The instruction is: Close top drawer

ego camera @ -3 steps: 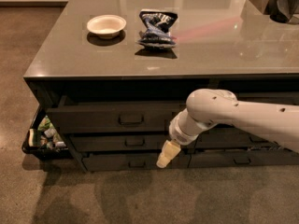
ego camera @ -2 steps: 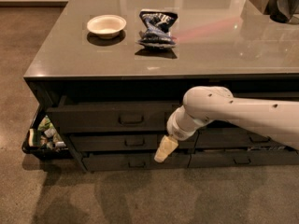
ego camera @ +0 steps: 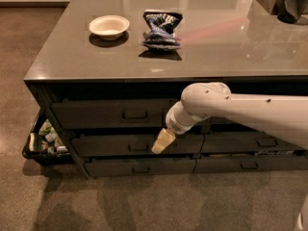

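Robot arm squares up to the top drawer, centre-left of frame.
The drawer juts out slightly; the gripper hangs low, right of its handle, already pushing the drawer shut. The gripper is empty; I cannot tell its opening.

You get one view only. Camera sits high in front of the table, tilted down at its drawer side, mid range. Its top fills the upper half, floor the bottom strip. The arm enters from the right edge; hand at frame centre, just below the right end of the top drawer.
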Tool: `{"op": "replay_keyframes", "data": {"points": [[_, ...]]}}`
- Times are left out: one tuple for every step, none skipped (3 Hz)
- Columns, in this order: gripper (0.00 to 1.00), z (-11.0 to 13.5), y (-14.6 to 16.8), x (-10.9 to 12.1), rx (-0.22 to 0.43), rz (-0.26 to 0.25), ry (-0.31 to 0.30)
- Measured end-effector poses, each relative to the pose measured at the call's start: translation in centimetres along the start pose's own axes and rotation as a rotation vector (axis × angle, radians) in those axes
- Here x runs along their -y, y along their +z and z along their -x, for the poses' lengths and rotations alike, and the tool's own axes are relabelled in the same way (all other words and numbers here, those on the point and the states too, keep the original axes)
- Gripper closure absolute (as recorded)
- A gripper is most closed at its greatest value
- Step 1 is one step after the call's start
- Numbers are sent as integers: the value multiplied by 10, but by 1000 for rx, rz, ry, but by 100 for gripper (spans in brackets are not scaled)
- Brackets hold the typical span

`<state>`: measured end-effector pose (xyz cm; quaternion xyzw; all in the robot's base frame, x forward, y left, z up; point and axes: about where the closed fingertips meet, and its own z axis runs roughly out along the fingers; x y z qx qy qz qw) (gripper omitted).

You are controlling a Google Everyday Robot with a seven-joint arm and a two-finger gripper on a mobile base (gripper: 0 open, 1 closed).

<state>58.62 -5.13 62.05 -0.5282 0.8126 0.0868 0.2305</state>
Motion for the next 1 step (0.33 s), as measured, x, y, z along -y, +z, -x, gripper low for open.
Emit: {"op": "replay_keyframes", "data": {"points": [[0,0,0,0,0,0,0]]}}
